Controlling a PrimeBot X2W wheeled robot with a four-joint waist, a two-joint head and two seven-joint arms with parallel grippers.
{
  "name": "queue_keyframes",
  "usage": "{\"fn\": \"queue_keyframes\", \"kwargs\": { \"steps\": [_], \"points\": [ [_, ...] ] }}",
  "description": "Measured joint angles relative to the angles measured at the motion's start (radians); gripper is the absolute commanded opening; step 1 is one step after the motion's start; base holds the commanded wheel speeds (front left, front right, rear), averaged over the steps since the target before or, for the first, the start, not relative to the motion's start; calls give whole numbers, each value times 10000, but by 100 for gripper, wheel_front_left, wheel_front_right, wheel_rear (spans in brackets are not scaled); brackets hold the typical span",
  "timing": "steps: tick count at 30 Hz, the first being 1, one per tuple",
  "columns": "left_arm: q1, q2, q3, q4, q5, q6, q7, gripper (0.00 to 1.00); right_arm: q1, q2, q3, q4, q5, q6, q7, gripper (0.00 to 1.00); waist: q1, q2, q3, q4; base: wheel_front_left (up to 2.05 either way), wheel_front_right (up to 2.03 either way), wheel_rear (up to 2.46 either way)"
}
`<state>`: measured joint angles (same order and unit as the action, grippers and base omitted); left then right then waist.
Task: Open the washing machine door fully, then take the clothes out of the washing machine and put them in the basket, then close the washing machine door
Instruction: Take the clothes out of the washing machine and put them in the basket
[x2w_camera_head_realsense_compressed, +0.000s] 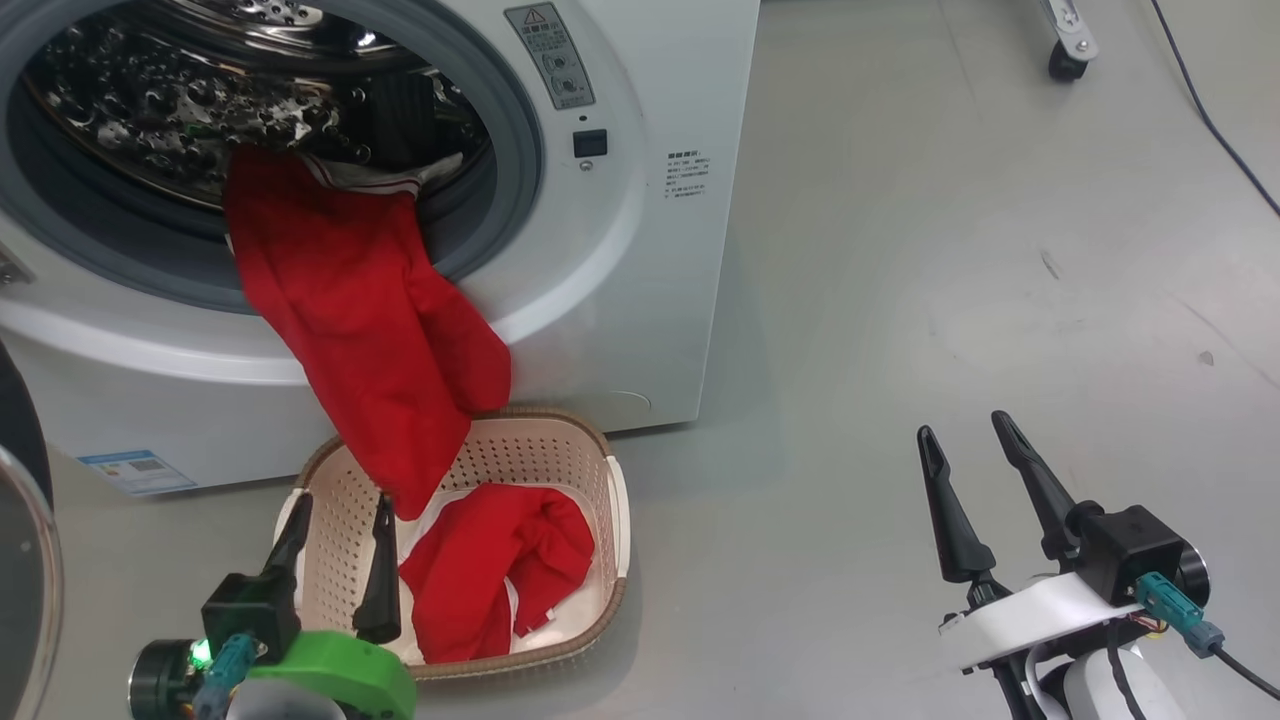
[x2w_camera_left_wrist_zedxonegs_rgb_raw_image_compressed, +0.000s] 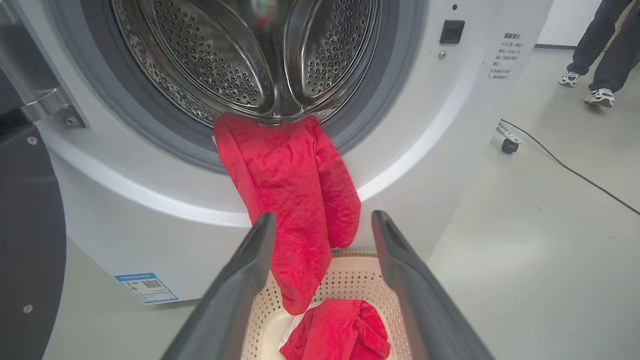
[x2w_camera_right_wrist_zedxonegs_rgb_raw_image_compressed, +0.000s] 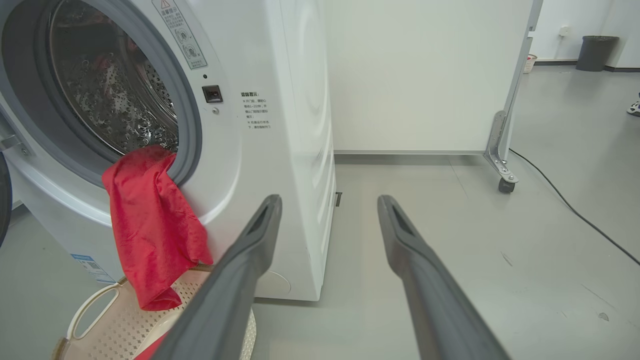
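Clothes (x2w_camera_head_realsense_compressed: 370, 330): one red garment hangs out of the drum mouth of the washing machine (x2w_camera_head_realsense_compressed: 640, 250). Its top, with a strip of white trim, lies on the grey gasket. The rest drapes down the white front, and the lower tip dangles inside the basket (x2w_camera_head_realsense_compressed: 560, 438). A second red piece (x2w_camera_head_realsense_compressed: 500, 565), with white cloth under it, lies bunched on the basket bottom. The basket stands on the grey floor (x2w_camera_head_realsense_compressed: 900, 300), close against the foot of the machine. The washing machine door (x2w_camera_head_realsense_compressed: 25, 560) is swung open at the far left. The left gripper (x2w_camera_head_realsense_compressed: 343, 505) hovers over the near-left part of the basket, jaws wide with nothing between them. One finger is just beside the hanging tip; contact cannot be told. The right gripper (x2w_camera_head_realsense_compressed: 962, 430) is above bare floor, well apart from the basket, jaws wide and empty. A person's feet (x2w_camera_left_wrist_zedxonegs_rgb_raw_image_compressed: 585, 87) stand beyond the machine.
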<state>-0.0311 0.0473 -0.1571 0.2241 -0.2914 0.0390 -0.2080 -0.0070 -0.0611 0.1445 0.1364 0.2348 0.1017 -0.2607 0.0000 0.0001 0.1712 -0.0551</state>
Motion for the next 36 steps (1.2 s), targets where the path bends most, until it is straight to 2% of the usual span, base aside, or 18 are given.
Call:
{"fn": "queue_keyframes", "kwargs": {
  "steps": [7,18,36],
  "points": [
    [-479,-4,12,704,-399,-2,696,100,-86,4,150,-165,0,6,0,100,0,0,428,-163,0,0,0],
    [-2971,63,280,1896,-654,-90,2065,100,-845,17,418,-477,4,29,0,100,0,0,1516,-551,0,0,0],
    [-6016,1145,1323,3812,-963,224,3687,100,-2011,75,834,-583,293,111,-2,100,0,0,3232,-1736,0,0,0]
  ]
}}
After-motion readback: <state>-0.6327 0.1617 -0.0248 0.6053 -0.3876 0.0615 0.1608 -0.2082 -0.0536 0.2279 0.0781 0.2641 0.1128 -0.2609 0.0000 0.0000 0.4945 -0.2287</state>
